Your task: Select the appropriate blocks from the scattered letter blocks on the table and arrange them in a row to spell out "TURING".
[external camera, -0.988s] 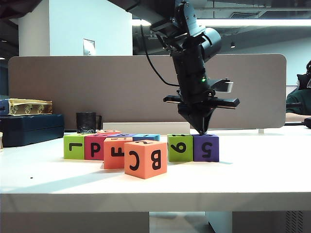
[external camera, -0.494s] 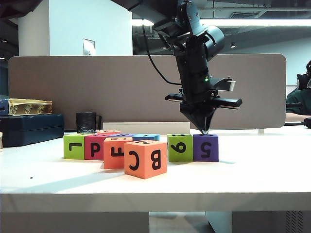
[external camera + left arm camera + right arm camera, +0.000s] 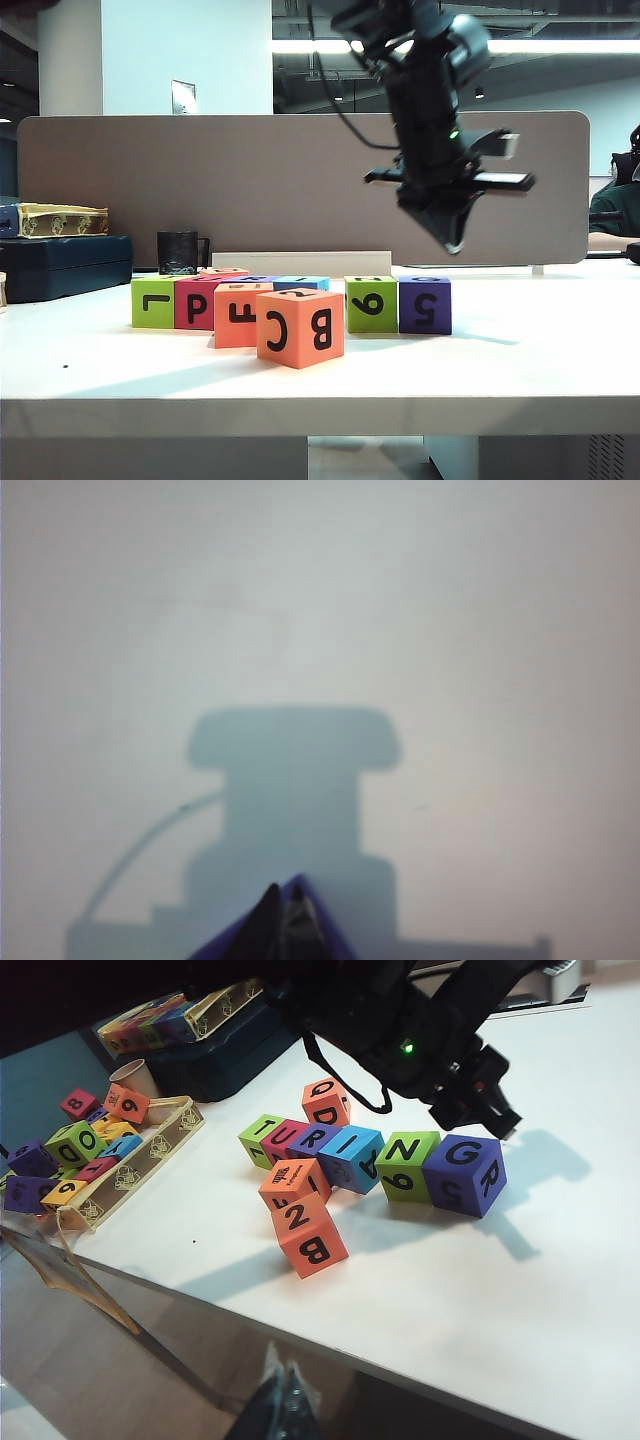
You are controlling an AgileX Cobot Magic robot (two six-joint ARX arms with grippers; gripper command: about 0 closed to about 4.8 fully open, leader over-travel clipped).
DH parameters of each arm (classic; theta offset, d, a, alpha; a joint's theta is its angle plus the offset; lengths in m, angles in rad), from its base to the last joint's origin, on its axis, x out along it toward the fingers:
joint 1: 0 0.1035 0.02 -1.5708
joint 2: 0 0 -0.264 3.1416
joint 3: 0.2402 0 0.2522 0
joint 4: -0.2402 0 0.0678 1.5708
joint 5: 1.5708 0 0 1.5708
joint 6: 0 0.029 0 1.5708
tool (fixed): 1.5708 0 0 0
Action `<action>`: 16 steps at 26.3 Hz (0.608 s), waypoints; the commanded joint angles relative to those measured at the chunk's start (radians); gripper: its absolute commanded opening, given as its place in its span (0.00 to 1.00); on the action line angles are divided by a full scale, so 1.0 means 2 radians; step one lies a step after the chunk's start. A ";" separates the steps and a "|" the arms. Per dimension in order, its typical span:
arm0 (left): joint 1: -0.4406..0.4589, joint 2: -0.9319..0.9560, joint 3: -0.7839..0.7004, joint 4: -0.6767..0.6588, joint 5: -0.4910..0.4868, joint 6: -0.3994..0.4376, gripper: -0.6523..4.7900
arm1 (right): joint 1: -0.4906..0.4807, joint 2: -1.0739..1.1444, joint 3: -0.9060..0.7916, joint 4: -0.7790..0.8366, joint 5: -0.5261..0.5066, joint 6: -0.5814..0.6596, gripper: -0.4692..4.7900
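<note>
Hovering above the purple foam cube (image 3: 425, 305), the left gripper (image 3: 455, 243) has its fingers pressed together and holds nothing. That cube touches the lime green foam cube (image 3: 371, 304), ending the letter row on the white table (image 3: 540, 370). The right gripper (image 3: 285, 1385) probably hangs off the table, shut.

The left gripper (image 3: 455, 243) and its arm are smeared by motion blur in the exterior view, and the left wrist view is soft throughout, its fingertips (image 3: 268, 905) in view at the bottom. In the exterior view the blue block (image 3: 300, 283) shows only its top edge (orange cubes (image 3: 300, 327) stand in front). The right gripper (image 3: 283, 1392) is dark and cropped by the edge.
</note>
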 commanded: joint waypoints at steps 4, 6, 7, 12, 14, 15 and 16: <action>-0.014 0.006 -0.004 -0.022 0.008 -0.003 0.11 | 0.000 -0.006 0.002 0.009 0.000 -0.002 0.09; -0.019 0.013 -0.003 -0.021 0.008 -0.002 0.11 | 0.000 -0.006 0.002 0.009 0.000 -0.002 0.09; -0.018 0.014 -0.003 -0.021 0.008 -0.002 0.11 | 0.000 -0.006 0.002 0.009 -0.001 -0.002 0.09; -0.014 0.019 -0.003 -0.032 -0.031 -0.002 0.11 | 0.000 -0.006 0.002 0.008 -0.001 -0.002 0.09; -0.014 0.019 -0.003 -0.037 -0.045 -0.002 0.11 | 0.000 -0.006 0.002 0.008 -0.001 -0.002 0.09; -0.013 0.019 -0.003 -0.041 -0.049 -0.002 0.11 | 0.000 -0.006 0.002 0.008 -0.001 -0.002 0.09; -0.012 0.019 -0.004 -0.045 -0.049 -0.002 0.11 | 0.000 -0.006 0.002 0.008 -0.001 -0.002 0.09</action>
